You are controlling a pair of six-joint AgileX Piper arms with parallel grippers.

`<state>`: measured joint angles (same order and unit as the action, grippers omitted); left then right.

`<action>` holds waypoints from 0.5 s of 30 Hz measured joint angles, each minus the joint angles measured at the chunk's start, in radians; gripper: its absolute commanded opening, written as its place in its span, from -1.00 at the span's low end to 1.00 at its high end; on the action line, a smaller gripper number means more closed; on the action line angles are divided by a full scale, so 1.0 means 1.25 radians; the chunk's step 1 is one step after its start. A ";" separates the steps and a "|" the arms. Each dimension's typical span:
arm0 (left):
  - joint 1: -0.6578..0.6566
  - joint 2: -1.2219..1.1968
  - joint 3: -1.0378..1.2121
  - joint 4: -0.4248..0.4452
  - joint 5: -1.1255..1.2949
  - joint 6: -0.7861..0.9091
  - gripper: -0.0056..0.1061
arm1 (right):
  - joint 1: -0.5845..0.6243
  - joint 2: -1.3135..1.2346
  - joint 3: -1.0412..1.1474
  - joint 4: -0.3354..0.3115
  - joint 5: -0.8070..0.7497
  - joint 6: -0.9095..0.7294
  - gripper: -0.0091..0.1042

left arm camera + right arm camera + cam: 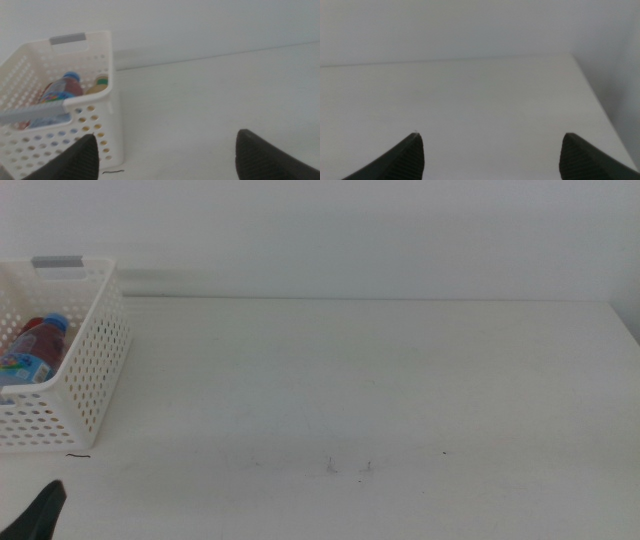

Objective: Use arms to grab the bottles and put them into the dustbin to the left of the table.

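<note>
A plain white surface (380, 380) is seen, wide and flat, with its far edge set against a pale wall and its right edge visible in the middle and right wrist views. A few tiny dark marks (348, 468) are scattered near the front edge, about midway along it, and a short dark streak (77, 456) lies by the front left. One thing is carried directly on the surface: a white perforated basket (100, 370) with a grey strip on its rim, placed at the left edge, upright, with its base flat on the surface. Its near corner is shown touching the surface in the left wrist view (112, 135).
</note>
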<state>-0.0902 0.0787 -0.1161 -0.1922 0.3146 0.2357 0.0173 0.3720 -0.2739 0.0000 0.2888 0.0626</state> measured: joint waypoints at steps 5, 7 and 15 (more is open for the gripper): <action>0.037 -0.056 0.044 0.000 0.000 0.000 0.78 | -0.035 -0.156 0.114 0.000 0.000 0.000 0.67; 0.046 -0.060 0.056 0.000 -0.002 0.000 0.78 | -0.037 -0.214 0.150 -0.017 0.010 0.000 0.67; 0.049 -0.060 0.089 0.000 -0.032 0.000 0.78 | -0.037 -0.293 0.216 -0.030 0.009 0.000 0.67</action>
<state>-0.0285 0.0042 -0.0043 -0.1922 0.2747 0.2357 -0.0286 0.0061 -0.0042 -0.0376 0.2997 0.0626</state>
